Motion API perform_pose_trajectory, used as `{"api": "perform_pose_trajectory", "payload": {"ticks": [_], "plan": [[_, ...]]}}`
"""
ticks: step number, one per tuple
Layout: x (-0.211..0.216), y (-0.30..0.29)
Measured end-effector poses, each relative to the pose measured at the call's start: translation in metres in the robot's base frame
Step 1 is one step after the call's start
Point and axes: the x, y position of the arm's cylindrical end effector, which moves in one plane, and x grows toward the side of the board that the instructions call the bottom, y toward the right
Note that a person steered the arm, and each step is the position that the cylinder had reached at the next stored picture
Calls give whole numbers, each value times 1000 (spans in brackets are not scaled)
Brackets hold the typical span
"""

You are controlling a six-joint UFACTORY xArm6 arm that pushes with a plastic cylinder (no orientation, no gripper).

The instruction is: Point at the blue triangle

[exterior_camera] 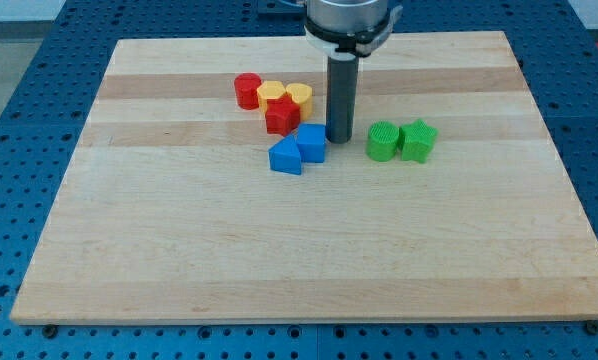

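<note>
Tip (339, 138) stands just right of the blue cube (312, 143); the blue triangle (286, 156) lies further left and slightly lower. Rod carries no fingers.

Rod vertical, dropping from the silver wrist flange at the view's top centre. My tip (339, 138) down at board height, slightly above the view's middle. Rest of arm cropped out of frame.
</note>
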Motion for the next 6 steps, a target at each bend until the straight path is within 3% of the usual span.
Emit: {"api": "perform_pose_trajectory", "payload": {"ticks": [6], "plan": [[54, -89]]}}
